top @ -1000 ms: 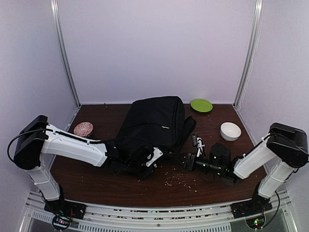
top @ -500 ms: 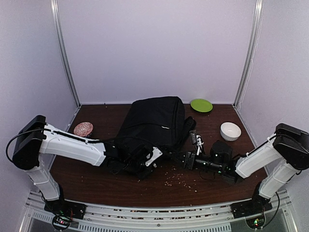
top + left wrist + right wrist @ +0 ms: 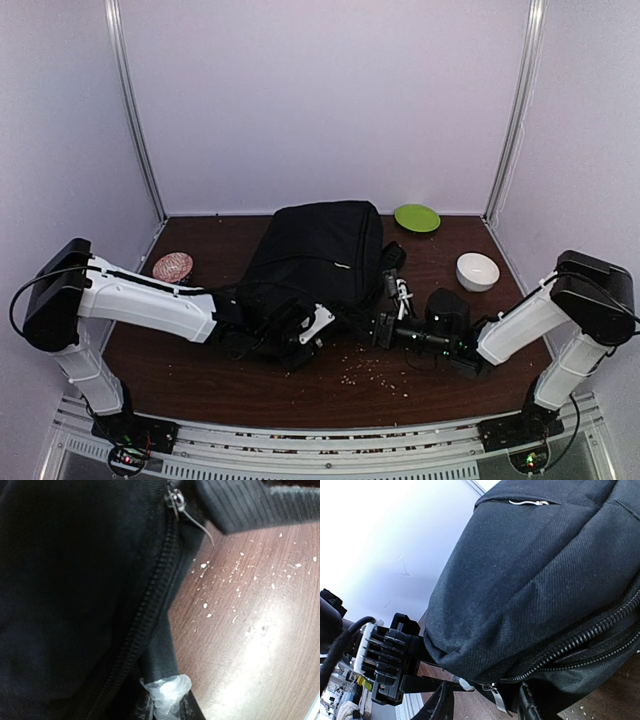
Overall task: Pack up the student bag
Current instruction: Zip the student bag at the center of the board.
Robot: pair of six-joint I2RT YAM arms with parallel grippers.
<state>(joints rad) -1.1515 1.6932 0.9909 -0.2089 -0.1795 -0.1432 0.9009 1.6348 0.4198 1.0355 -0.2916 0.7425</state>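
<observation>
Right fingers (image 3: 532, 707) stand apart on either side of a metal zipper pull (image 3: 496, 698) at the near edge of the black bag (image 3: 320, 255), gripping nothing. Left fingers (image 3: 165, 692) sit against the bag's zippered seam (only one taped tip shows, so I cannot tell their spread). The bag lies flat mid-tabletop (image 3: 200, 365), with white crumbs (image 3: 375, 372) scattered before it.

Dark wood table (image 3: 180, 370); carries student bag (image 3: 320, 250), green plate (image 3: 417, 217), white bowl (image 3: 477, 271), crumbs (image 3: 375, 372)
</observation>
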